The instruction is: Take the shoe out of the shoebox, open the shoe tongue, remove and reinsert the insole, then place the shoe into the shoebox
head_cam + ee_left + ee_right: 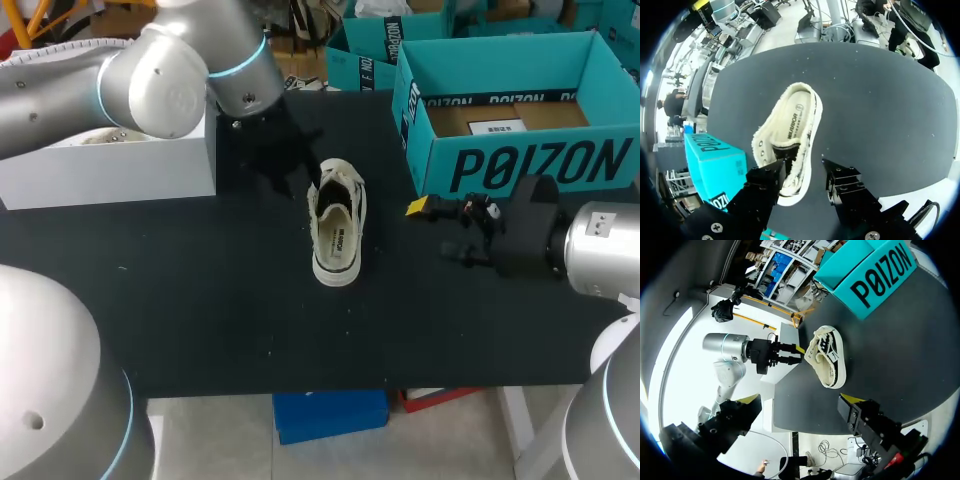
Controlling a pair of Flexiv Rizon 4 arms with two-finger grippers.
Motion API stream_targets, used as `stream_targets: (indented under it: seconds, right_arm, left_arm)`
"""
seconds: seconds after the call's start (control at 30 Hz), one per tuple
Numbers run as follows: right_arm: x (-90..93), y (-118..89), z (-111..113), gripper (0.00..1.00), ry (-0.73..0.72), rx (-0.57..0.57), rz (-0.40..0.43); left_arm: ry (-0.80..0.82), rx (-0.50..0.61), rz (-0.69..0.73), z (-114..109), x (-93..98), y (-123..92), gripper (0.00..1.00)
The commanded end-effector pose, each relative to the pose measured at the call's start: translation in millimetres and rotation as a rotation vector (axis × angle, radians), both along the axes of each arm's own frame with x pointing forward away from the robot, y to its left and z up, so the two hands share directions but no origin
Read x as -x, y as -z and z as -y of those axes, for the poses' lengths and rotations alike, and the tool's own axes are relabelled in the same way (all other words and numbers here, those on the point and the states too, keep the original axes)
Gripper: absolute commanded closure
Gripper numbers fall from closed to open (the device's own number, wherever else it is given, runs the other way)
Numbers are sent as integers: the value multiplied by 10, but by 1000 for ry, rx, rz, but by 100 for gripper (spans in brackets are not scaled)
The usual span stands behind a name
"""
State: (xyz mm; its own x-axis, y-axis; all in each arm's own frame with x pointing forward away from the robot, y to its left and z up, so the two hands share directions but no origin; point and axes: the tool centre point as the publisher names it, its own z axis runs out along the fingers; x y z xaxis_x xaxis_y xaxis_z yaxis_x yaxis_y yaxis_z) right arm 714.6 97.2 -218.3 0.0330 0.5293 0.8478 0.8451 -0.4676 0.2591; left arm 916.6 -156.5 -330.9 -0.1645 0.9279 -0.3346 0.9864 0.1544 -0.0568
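A cream low-top shoe (337,232) with frayed edges lies on the black table (200,300), outside the teal shoebox (510,110) at the back right. Its printed insole (792,117) shows inside. My left gripper (298,172) hovers at the shoe's far end, open. In the left wrist view the shoe (790,130) has its dark tongue end between the spread black fingers (765,180), and only one finger overlaps its edge. My right gripper (440,215) stands open to the shoe's right, in front of the shoebox, with nothing between its fingers (865,417).
A white box (110,165) stands at the back left behind my left arm. A second teal box (365,50) sits behind the shoebox. The shoebox's cardboard floor (500,118) is visible. Bare table lies in front of the shoe down to the front edge.
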Motion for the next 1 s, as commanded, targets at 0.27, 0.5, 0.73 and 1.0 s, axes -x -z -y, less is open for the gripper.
stream_targets:
  seconds: [0.27,0.5,0.73,1.0]
  right_arm:
    - [4,-5,6,0,-1,0,0]
    - [4,-5,6,0,-1,0,0]
    - [4,-5,6,0,-1,0,0]
    - [4,-5,6,0,-1,0,0]
  left_arm:
    - [109,-42,41,41,21,52,56]
    - [186,-121,55,45,69,147,54]
    - [230,-167,90,61,44,237,55]
    - [240,-168,96,73,-19,317,57]
